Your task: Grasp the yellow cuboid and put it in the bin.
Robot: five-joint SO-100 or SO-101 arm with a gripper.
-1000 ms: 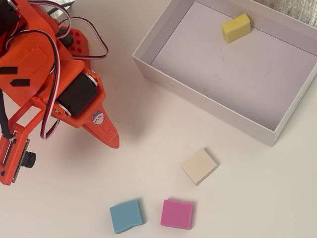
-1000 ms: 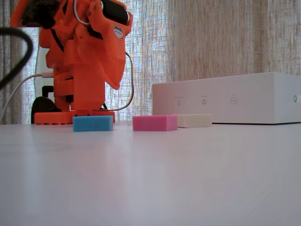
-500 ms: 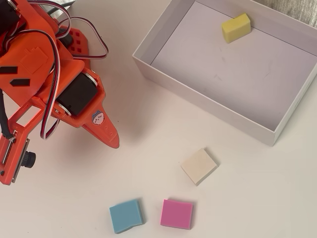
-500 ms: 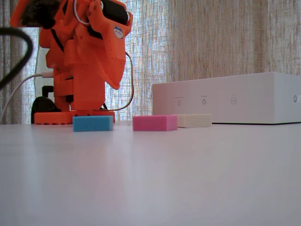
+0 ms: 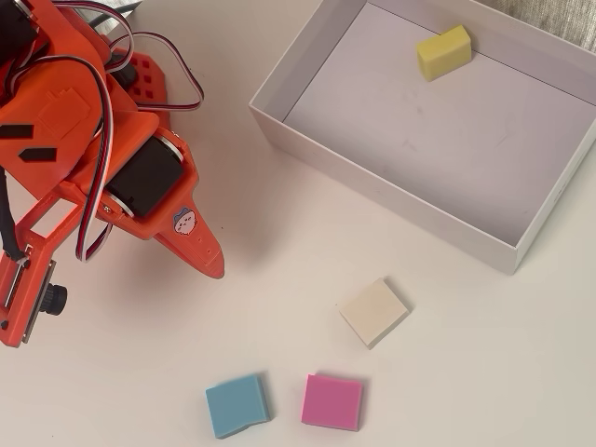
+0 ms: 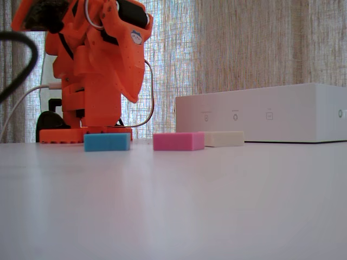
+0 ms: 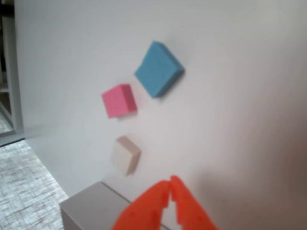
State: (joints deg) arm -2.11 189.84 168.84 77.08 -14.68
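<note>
Lying slantwise in the bin (image 5: 307, 51), yellow cuboid (image 5: 443, 51), long axis diagonal

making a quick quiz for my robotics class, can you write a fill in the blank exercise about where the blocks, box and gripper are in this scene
1. The pale yellow foam cuboid lies inside the shallow white cardboard bin, near its far ____.
2. On the table outside the bin lie ____ small foam blocks.
3. In the overhead view, the pink foam block lies between the blue foam block and the ____ foam block.
4. In the wrist view, the orange two-finger gripper has its fingertips ____ and holds nothing.

Missing words: wall; three; cream-beige; together
</note>
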